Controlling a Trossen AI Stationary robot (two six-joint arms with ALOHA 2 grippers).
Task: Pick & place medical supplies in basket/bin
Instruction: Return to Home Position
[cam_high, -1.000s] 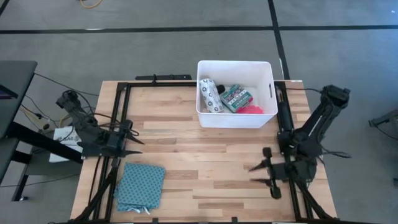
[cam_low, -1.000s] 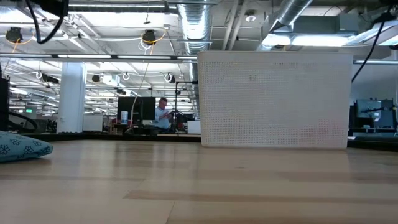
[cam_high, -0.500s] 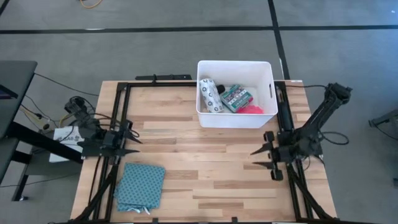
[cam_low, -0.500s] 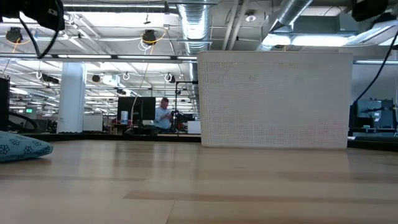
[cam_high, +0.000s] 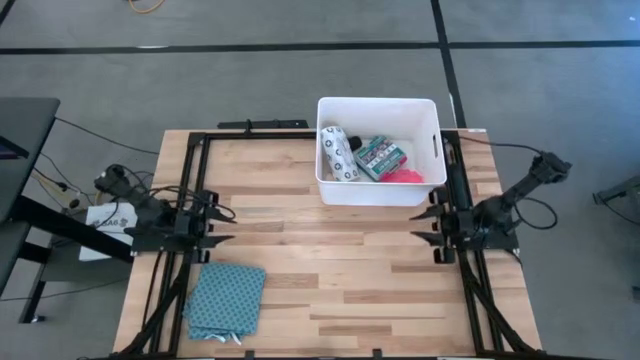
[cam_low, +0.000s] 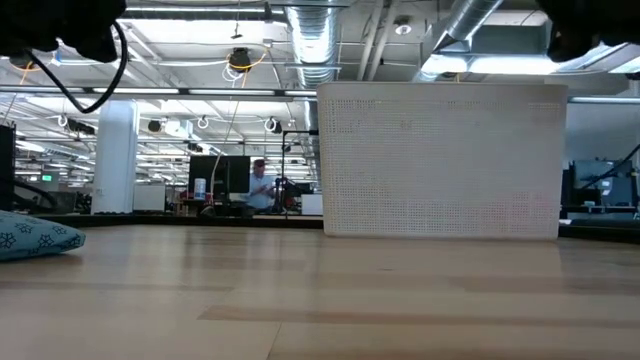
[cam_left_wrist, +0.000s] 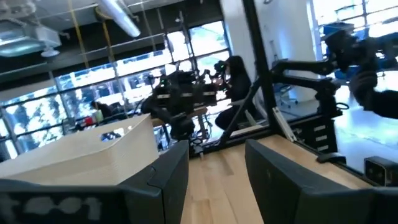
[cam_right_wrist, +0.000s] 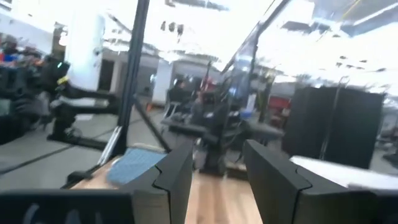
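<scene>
high view: the bin (cam_high: 375, 193) sits at the far edge of the table (cam_high: 330, 260), long side running left to right. only here can you see inside: a dotted packet (cam_high: 337, 155) lying far to near, a green box (cam_high: 380, 157) turned a bit crooked, a pink thing (cam_high: 405, 176). the left gripper (cam_high: 216, 225) and right gripper (cam_high: 424, 226) sit at the 2 side edges, pointing inward, jaws apart. a blue pouch (cam_high: 227, 298) lies near the left one.
low view: the bin's wall hides what is in it.
wrist views: each pair of fingers stands apart.
</scene>
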